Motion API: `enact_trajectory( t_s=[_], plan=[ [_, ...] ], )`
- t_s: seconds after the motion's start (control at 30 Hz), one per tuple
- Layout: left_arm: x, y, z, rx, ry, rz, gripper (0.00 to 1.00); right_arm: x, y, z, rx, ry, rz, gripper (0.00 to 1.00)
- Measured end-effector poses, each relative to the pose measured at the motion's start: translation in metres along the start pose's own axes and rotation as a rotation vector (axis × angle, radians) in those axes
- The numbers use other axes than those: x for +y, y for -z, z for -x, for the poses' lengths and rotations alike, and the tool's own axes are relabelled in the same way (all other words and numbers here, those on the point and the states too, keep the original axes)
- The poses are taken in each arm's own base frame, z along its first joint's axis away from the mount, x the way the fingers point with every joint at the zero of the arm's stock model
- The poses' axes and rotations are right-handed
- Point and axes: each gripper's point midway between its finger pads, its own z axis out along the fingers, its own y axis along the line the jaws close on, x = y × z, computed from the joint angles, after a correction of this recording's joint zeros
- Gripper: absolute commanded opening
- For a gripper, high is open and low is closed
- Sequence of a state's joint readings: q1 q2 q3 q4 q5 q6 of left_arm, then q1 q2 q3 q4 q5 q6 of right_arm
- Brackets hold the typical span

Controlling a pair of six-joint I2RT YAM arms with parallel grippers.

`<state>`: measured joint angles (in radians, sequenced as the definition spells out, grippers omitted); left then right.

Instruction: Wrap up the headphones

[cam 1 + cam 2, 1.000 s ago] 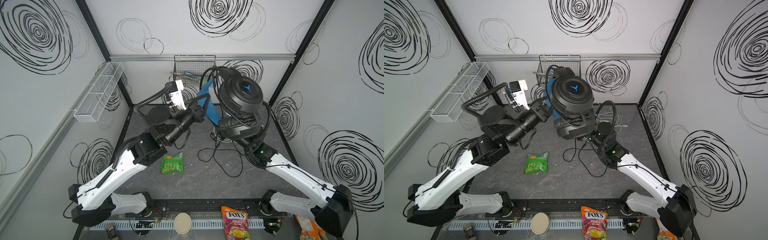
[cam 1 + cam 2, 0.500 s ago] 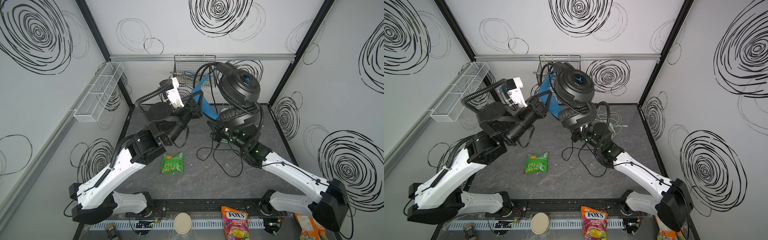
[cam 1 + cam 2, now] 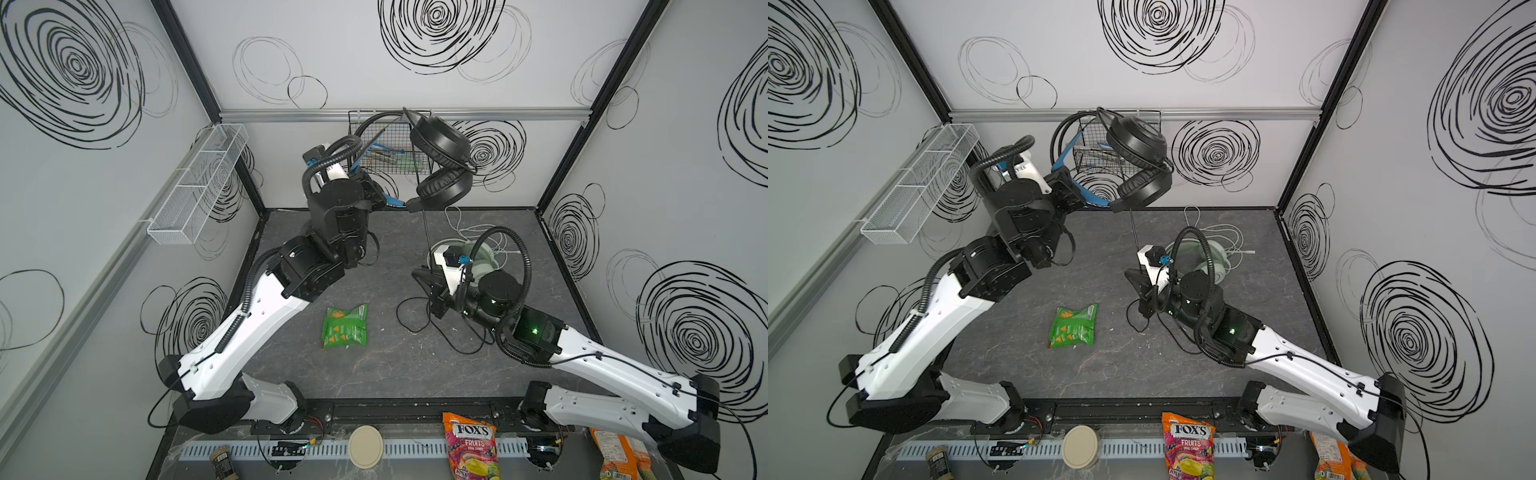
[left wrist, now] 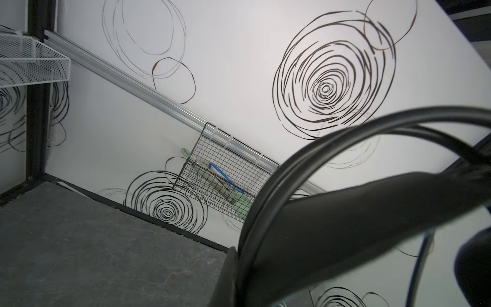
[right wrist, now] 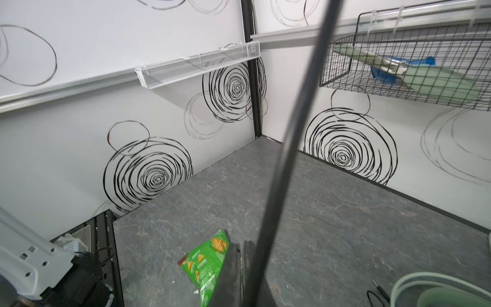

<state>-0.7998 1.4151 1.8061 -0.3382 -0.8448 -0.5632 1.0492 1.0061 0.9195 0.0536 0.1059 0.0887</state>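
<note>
Landmark: wire basket [image 4: 212, 156] on the back wall.

- Black headset [image 3: 440, 166] is held up in the air just in front of the basket, ear cups sticking out to the right. The left claw [image 3: 1070, 193] is clamped on its blue-lined headband. Likely reason: lifted clear of the tabletop [image 3: 374, 374], the cord hangs free and there is room to pass it round.
- Black cable [image 3: 426, 237] runs straight and taut from the lower ear cup, down and away from the basket, to the right claw [image 3: 422, 277]. In the right wrist view the claw is pressed together with the cord at its tips, so it is pinching the cord. Tension probably keeps each turn snug.
- The rest of that cord lies in loose loops on the tabletop beyond the right claw, farther from the basket. Judged: wrapping is barely begun.
- Mint green headset [image 3: 484, 257] lies flat on the tabletop below the basket, behind the right wrist. Its whitish cable [image 3: 461, 224] is spread loose towards the back wall, untouched.
- Green snack bag [image 3: 345, 326] lies well forward of the basket, clear of both cords.
</note>
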Motion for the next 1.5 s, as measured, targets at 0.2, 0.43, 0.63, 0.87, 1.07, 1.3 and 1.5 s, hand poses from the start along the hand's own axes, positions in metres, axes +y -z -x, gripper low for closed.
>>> enact_trajectory(
  t_s=[0.2,0.43,0.63,0.87,1.07,1.3,1.5],
  plan=[
    [0.005,-0.021,-0.040,0.043,-0.084,0.068,0.00,0.021,-0.006,0.010,0.050,0.080,-0.014,0.00],
    [0.010,-0.025,-0.063,0.069,-0.169,0.072,0.00,0.039,-0.005,0.055,0.054,0.183,-0.053,0.00],
    [0.032,-0.016,-0.100,0.066,-0.388,0.096,0.00,0.023,0.012,0.082,0.096,0.291,-0.148,0.00],
    [0.045,0.000,-0.088,-0.068,-0.589,0.139,0.00,-0.007,0.017,0.064,0.254,0.374,-0.192,0.00],
    [0.040,0.007,-0.072,-0.120,-0.678,0.138,0.00,-0.026,0.023,0.061,0.307,0.395,-0.201,0.01],
    [0.025,0.008,-0.082,-0.063,-0.767,0.059,0.00,-0.032,0.033,0.064,0.350,0.533,-0.202,0.03],
    [0.015,0.008,-0.096,0.005,-0.853,-0.036,0.00,-0.045,0.039,0.067,0.390,0.711,-0.264,0.05]
  ],
)
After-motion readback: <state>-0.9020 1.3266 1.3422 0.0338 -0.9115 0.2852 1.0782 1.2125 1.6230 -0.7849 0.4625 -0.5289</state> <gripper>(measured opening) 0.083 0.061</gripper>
